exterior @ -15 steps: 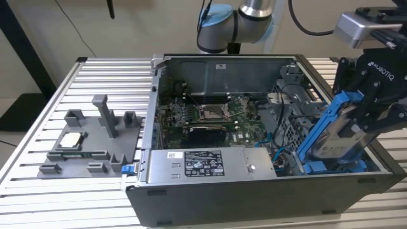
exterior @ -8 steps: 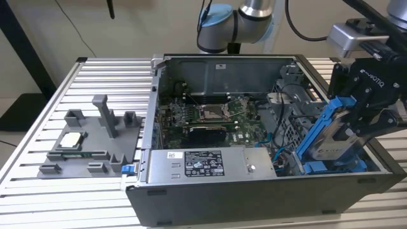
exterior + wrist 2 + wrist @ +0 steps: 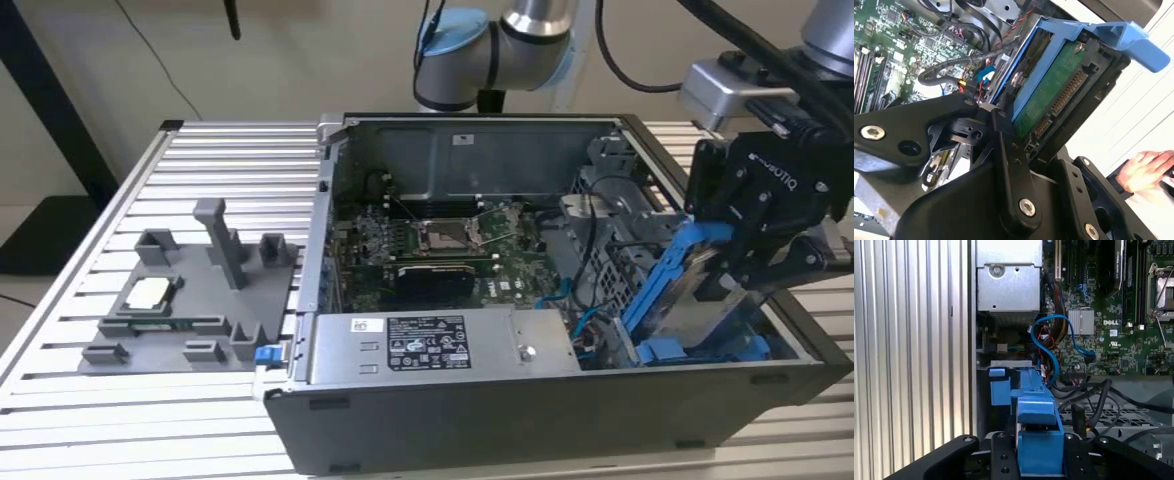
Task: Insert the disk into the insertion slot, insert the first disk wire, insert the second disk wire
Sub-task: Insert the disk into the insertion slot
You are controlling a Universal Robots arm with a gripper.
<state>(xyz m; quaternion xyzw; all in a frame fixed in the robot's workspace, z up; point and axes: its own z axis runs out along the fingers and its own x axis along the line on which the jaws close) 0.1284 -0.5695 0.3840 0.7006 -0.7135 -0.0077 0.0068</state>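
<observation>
Ribbed metal table [image 3: 200, 165] below, pale wall behind. On it, one open case [image 3: 534, 425] lying on its side. Just beside it, toward the exterior view's left, one grey tray [image 3: 180, 335] with one tall post [image 3: 214, 235] and one white-topped chip [image 3: 150, 292].

Inside the case: one motherboard [image 3: 427, 255] with one socket [image 3: 442, 234] near its middle, and one labelled power supply [image 3: 441, 345] along the near wall. One blue cable [image 3: 1051, 347] looping among several black ones.

One arm [image 3: 534, 25] above the far wall, and one black gripper [image 3: 741, 275] over the case's end at the exterior view's right. Closed on one disk [image 3: 697, 305], two fingers [image 3: 1006, 150] clamped one on each side of it, jaws only as far apart as the disk between them.

Disk held tilted, upper end above the case rim, lower end down inside the case beside the grey cage [image 3: 627, 215]. Green board [image 3: 1051, 100] of the disk bare in the second wrist view, two connectors on it. Blue frame [image 3: 1036, 415] edge-on in the first wrist view. Seated in the slot or not: cannot tell.

One hand [image 3: 1146, 170] beyond the disk, well apart from it.
</observation>
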